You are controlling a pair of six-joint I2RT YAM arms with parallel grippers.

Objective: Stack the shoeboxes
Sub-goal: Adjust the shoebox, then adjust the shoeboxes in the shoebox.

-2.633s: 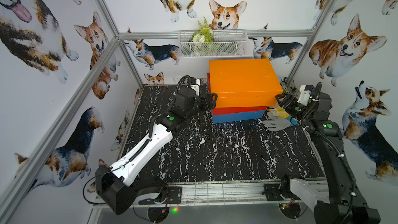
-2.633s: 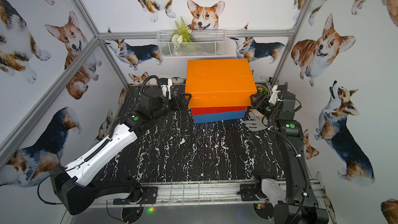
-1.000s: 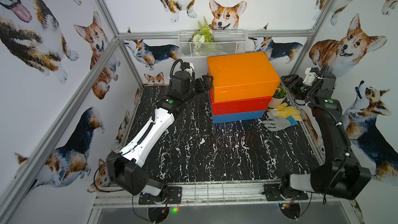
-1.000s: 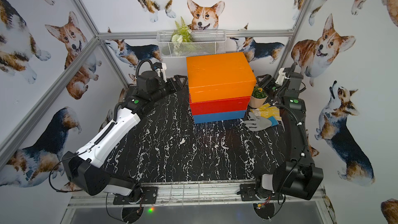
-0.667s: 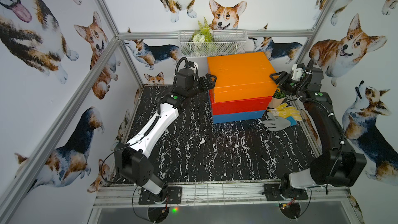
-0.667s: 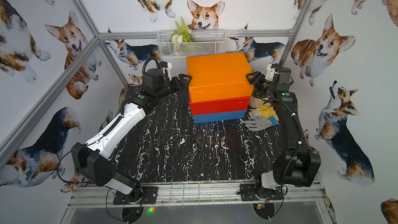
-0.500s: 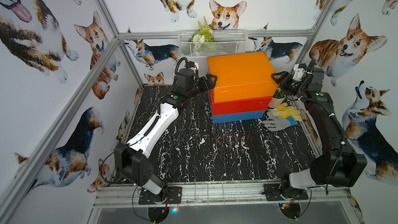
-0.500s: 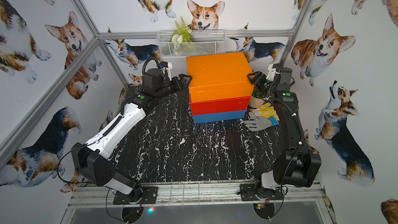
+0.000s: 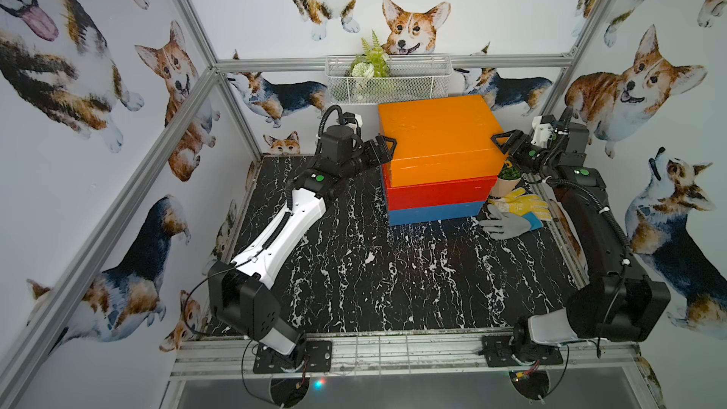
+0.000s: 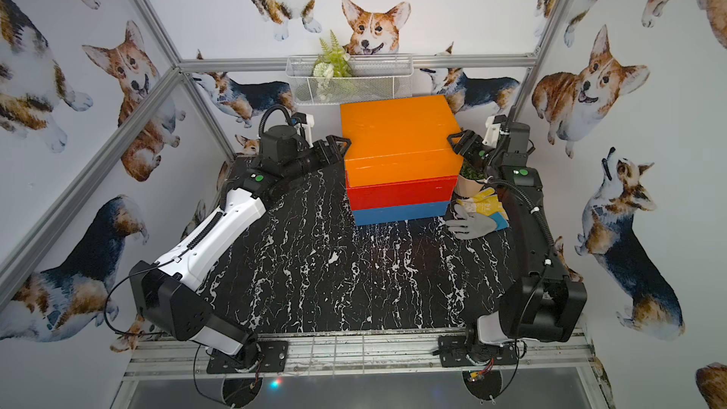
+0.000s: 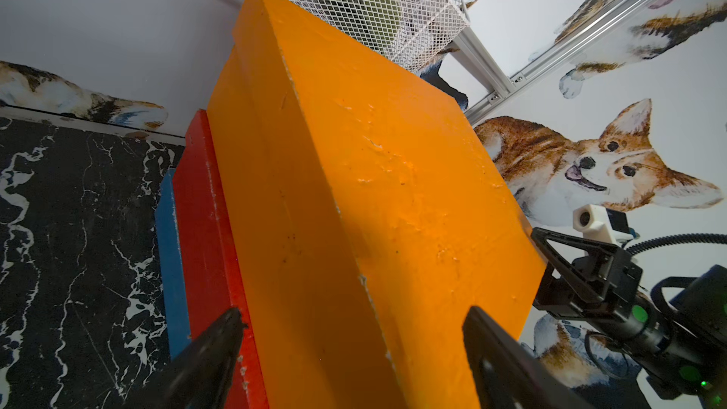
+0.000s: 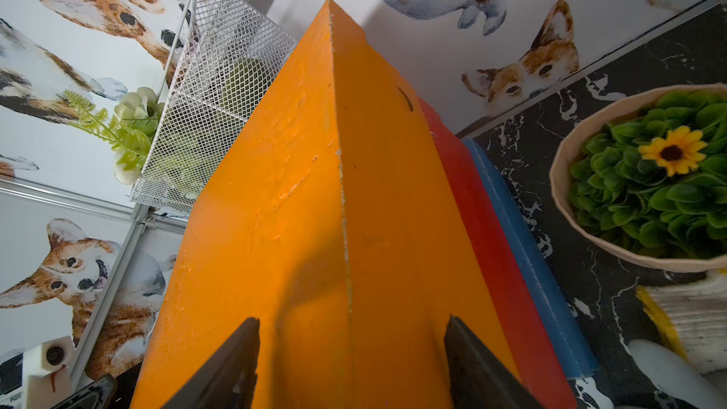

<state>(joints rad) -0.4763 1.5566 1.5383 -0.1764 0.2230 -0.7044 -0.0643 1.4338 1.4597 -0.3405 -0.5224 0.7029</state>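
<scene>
Table [image 9: 354, 269]: orange box [image 9: 436, 131] atop red box [image 9: 436, 192], blue box [image 9: 432, 212]. Stack looks done. Both jaws spread at its ends; next, back out straight.

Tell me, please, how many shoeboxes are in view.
3, in one stack: orange shoebox on top, red shoebox in the middle, blue shoebox at the bottom. Anything behind the stack would be hidden.

Left arm [image 9: 283, 226] white shell; right arm [image 9: 590, 222] black, cabled.
</scene>
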